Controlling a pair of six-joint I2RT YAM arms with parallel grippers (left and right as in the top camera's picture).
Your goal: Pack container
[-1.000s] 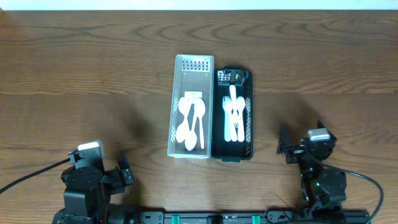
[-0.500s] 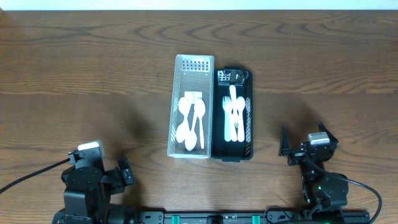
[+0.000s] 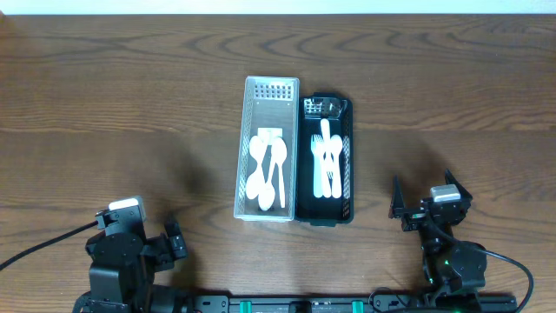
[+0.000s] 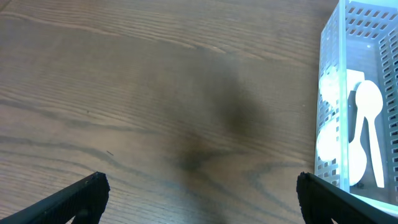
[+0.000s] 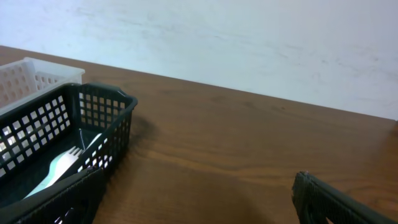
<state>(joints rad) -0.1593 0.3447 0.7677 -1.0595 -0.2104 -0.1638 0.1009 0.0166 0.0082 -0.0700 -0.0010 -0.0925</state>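
Note:
A white perforated basket [image 3: 245, 148] with white plastic spoons [image 3: 268, 170] stands mid-table. Touching its right side is a black basket [image 3: 349, 156] with white forks [image 3: 327, 162]. My left gripper [image 3: 171, 239] is open and empty at the front left, well clear of the baskets. My right gripper [image 3: 423, 204] is open and empty at the front right. The left wrist view shows the white basket [image 4: 329, 112] and spoons [image 4: 364, 134] at right, my gripper [image 4: 199, 198] over bare wood. The right wrist view shows the black basket [image 5: 93, 115] and a fork [image 5: 65, 163] at left, my gripper [image 5: 198, 198] beside it.
The table top is brown wood [image 3: 122, 113]. A white wall [image 5: 249, 43] stands beyond the table's far edge in the right wrist view. Both arm bases sit at the front edge of the table.
The right arm has drawn back a little toward the front edge between one second ago and half a second ago. The left arm and baskets have not moved.

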